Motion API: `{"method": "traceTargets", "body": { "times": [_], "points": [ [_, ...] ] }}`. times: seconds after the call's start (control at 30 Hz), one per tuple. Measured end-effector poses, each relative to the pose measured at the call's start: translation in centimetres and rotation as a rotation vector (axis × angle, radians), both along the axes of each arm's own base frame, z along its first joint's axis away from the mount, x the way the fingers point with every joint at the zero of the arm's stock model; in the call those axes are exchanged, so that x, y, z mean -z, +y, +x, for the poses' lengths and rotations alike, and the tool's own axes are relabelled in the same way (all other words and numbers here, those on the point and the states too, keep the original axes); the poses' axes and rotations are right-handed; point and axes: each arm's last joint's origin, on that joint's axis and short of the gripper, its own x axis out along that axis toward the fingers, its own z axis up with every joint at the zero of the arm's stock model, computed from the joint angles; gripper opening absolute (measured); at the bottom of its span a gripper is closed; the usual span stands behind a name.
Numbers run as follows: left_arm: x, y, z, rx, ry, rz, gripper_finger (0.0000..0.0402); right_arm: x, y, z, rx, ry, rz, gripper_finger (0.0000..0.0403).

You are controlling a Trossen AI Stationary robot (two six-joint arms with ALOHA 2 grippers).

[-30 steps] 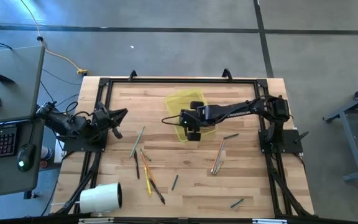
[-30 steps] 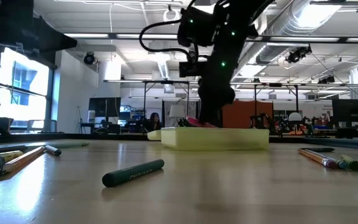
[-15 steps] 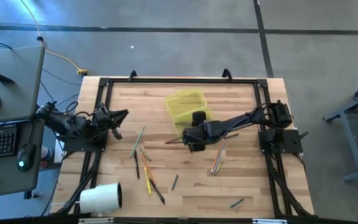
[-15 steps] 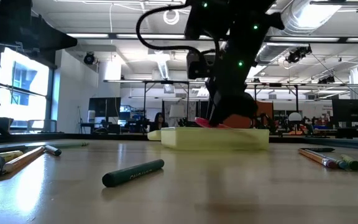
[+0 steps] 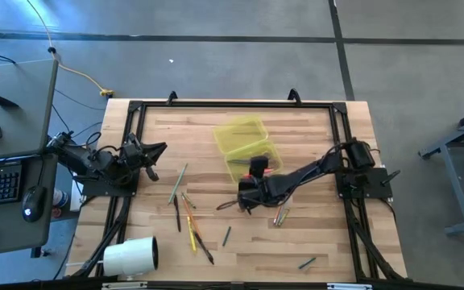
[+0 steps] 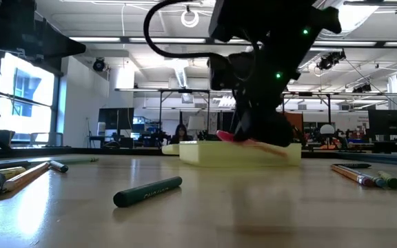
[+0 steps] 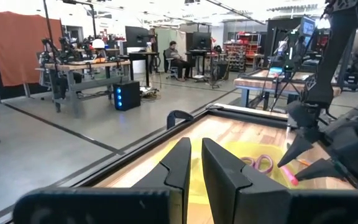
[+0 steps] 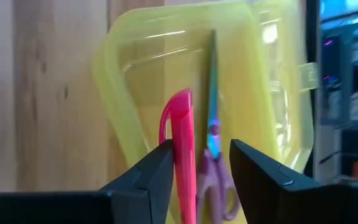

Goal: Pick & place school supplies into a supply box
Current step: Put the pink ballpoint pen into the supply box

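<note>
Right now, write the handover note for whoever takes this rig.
Left gripper: parked at the table's left edge, fingers nearly together, empty.
Right gripper: above the table just beside the supply box, with a pink marker at it. It is not gripped.
Done: purple-handled scissors lie in the open box.
Left: the pink marker, the loose pens and pencils left of centre, the pencils by the right gripper, and a dark marker near the table edge.

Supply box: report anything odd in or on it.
The pink marker does not seem to lie flat in the supply box. In the low view it slants across the box's wall, with one end poking out past the rim.
</note>
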Motion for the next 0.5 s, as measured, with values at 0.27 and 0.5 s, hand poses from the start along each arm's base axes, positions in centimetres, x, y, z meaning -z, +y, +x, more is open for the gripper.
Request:
{"method": "traceTargets", "body": {
  "times": [0.27,0.5],
  "points": [
    [0.0,0.0,0.0,-0.001,0.0,0.001,0.0074,0.0,2.2,-0.7,-0.059,0.02,-0.018,0.0142],
    [0.0,0.0,0.0,-0.002,0.004,0.006,0.0074,0.0,4.1,-1.5,-0.046,-0.027,-0.012,0.0142]
  ]
}}
